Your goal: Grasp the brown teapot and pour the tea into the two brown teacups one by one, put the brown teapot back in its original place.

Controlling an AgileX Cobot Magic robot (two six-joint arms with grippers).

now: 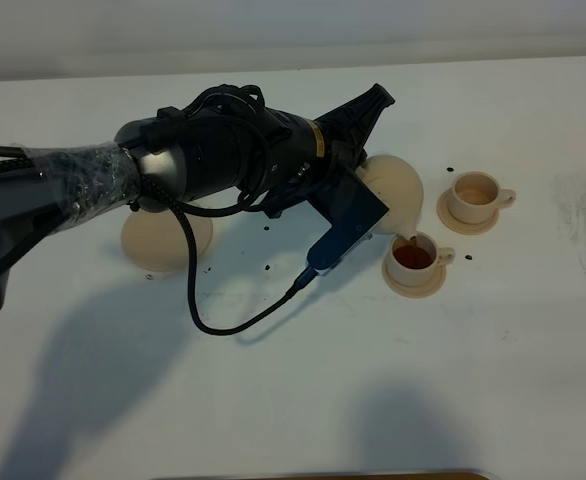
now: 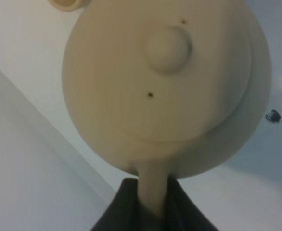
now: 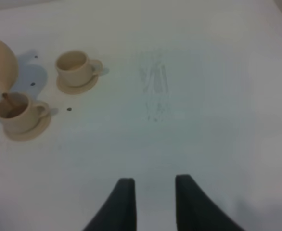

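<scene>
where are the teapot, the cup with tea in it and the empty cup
squat round pale tan ceramic teapot [image 2: 165,86], left wrist view, on its lid beside the knob
small tan ceramic teacup holding tea [image 1: 414,258], exterior high view, on the tea surface
small empty tan ceramic teacup [image 1: 475,196], exterior high view, on its inner wall

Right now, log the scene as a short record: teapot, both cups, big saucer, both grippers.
teapot: tilted, spout over the near cup, pouring; handle clamped in the left gripper
near cup: on its saucer, holds dark tea
far cup: on its saucer, looks empty
big saucer: bare, left of the arm, partly hidden by it
right gripper: holds nothing, above bare table, away from the cups
spills: a few dark specks on the table around the cups
</scene>
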